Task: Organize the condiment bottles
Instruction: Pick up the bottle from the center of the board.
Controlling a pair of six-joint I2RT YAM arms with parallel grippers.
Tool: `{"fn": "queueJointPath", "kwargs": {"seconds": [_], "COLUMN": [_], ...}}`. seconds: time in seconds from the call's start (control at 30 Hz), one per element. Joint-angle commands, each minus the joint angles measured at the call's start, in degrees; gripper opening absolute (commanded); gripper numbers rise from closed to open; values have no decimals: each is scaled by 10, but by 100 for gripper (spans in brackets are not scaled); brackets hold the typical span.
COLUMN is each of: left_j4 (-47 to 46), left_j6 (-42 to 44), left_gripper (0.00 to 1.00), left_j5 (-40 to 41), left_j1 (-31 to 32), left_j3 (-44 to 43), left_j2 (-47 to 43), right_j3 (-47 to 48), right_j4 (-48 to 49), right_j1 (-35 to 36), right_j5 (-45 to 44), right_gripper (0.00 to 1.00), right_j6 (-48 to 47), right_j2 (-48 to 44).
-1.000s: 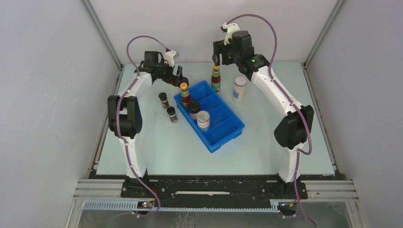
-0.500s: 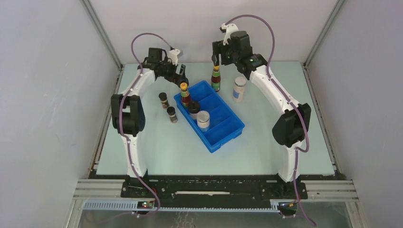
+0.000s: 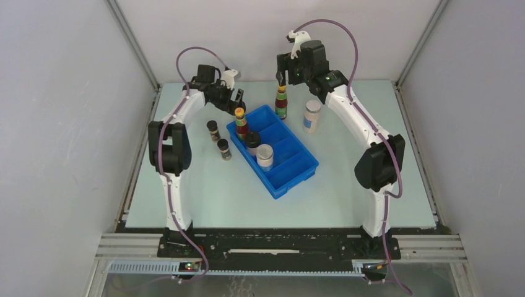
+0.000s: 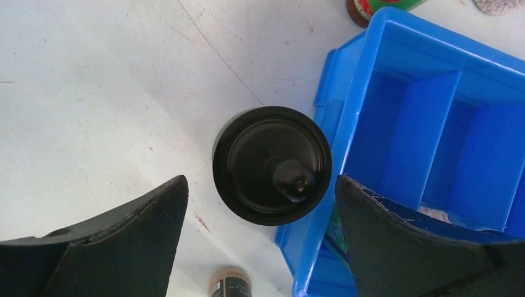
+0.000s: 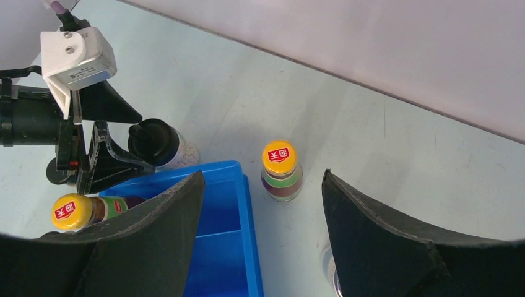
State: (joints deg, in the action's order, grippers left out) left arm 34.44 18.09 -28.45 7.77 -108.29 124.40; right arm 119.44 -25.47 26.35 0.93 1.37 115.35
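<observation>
My left gripper [image 3: 231, 98] [image 4: 260, 180] hangs open above a black-lidded jar [image 4: 272, 165] [image 5: 155, 143] that stands on the table against the far-left corner of the blue tray [image 3: 297, 171]. The lid lies between the fingers, untouched. My right gripper [image 3: 282, 78] [image 5: 261, 175] is open above a tall dark-red bottle [image 3: 282, 103] [image 5: 282, 171] with a yellow cap, beside the tray's far corner. In the tray stand another tall bottle [image 3: 241, 123], a black-lidded jar [image 3: 252, 141] and a white-capped jar [image 3: 265, 156].
Two short spice jars [image 3: 213, 130] [image 3: 224, 149] stand on the table left of the tray. A pale white-capped jar [image 3: 311, 116] stands right of the tall bottle. The tray's nearest compartment holds nothing. Walls enclose the table on three sides.
My left arm has shifted slightly right and down over the black-lidded jar, its jaws narrowing a little. My right arm has hardly moved.
</observation>
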Motion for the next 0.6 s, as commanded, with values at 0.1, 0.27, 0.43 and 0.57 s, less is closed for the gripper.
{"fn": "queueJointPath", "kwargs": {"seconds": [0.1, 0.27, 0.43, 0.57], "left_j4": [8, 9, 12, 15], "left_j6": [11, 10, 9, 10], "left_gripper": [89, 75, 69, 67], "left_j5": [5, 6, 9, 10], "left_j1": [4, 5, 7, 8], "left_j3": [-48, -54, -59, -60], "left_j2": [8, 11, 14, 14], "right_j3": [24, 25, 24, 22], "right_j4": [21, 21, 21, 22], "right_j1": [-2, -3, -4, -5], "right_j5": [5, 6, 6, 7], "right_gripper": [79, 79, 79, 79], "right_j6": [-5, -5, -3, -2], "right_j2": [2, 3, 5, 5]}}
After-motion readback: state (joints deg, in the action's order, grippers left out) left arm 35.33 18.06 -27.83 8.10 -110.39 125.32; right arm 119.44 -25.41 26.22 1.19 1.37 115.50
